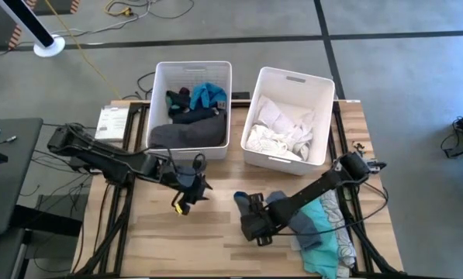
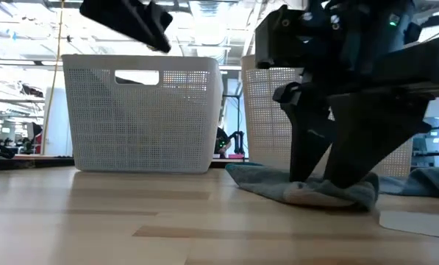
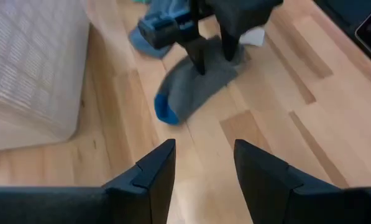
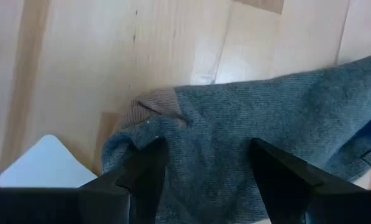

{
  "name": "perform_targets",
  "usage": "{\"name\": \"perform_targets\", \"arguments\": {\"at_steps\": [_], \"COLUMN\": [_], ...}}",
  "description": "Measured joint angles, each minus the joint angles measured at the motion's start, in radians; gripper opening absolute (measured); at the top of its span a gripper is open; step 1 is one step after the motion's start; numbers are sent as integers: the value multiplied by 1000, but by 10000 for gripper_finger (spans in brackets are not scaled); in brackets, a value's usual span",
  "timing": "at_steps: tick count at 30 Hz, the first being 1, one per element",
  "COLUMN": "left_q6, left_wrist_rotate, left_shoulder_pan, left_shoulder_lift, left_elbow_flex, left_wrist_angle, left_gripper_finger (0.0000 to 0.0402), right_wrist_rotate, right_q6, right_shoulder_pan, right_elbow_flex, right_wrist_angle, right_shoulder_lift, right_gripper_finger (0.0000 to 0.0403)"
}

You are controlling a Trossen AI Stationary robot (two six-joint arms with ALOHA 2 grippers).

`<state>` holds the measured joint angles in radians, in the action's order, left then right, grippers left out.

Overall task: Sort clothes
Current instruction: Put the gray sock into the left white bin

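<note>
Right gripper (image 4: 201, 168), jaws open, straddles a grey knitted sock (image 4: 284, 130) on the wooden table (image 1: 153, 232); left gripper (image 3: 201, 171) hovers nearby, jaws open.

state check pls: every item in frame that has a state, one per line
left gripper: open, empty, raised over bare table in front of the left bin
right gripper: open, fingertips down on the grey sock, straddling it
grey sock: flat on table, blue toe, not lifted
left bin: upright, holds dark, grey and blue clothes
right bin: upright, holds white clothes
unsorted pile: on table at right edge
</note>
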<state>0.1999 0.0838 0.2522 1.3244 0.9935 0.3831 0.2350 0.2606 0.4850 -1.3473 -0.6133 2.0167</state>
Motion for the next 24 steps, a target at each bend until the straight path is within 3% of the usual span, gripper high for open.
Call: {"name": "perform_targets", "arguments": {"at_steps": [5, 18, 24], "left_q6": [-30, -36, -22], "left_wrist_rotate": [3, 3, 2], "left_shoulder_pan": [21, 59, 75], "left_shoulder_lift": [-6, -5, -5], "left_elbow_flex": [-88, -264, -306], "left_wrist_angle": [-114, -487, -608], "left_gripper_finger": [159, 159, 159], "right_wrist_rotate": [-11, -32, -31], "right_q6": [-8, -64, -102], "right_shoulder_pan": [-15, -35, -49], "right_elbow_flex": [15, 28, 28], "right_wrist_angle": [15, 54, 55], "right_shoulder_lift": [-2, -2, -3], "right_gripper_finger": [218, 47, 6]}}
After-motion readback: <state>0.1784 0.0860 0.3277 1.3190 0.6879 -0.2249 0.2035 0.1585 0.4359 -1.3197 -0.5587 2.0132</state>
